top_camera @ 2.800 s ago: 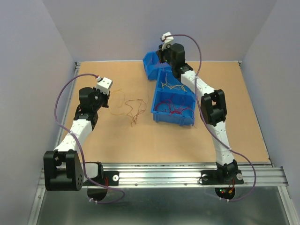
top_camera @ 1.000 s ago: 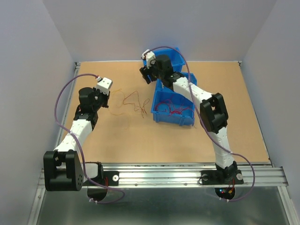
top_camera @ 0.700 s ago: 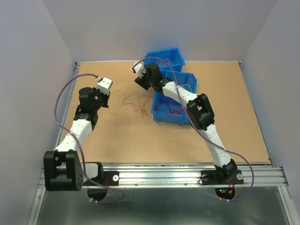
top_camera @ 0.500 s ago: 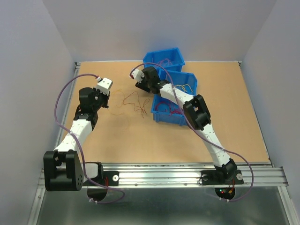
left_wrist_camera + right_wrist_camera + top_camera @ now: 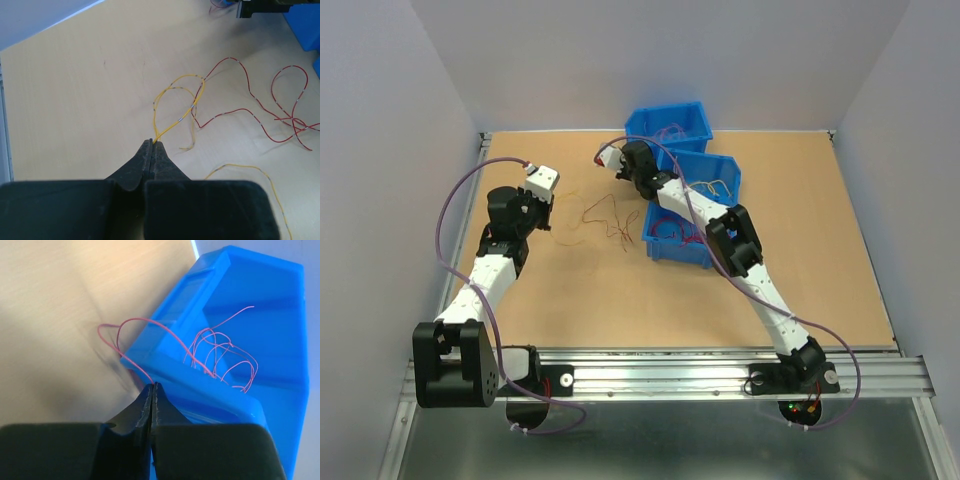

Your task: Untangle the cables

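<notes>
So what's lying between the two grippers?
A tangle of thin red and yellow wires on the table, clearest from the left wrist camera.

place: robot lab | evidence: plain enclosing walls, wooden table, aluminium rail

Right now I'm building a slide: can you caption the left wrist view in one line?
Left gripper shut on a yellow cable tangled with a red cable on the tabletop.
</notes>
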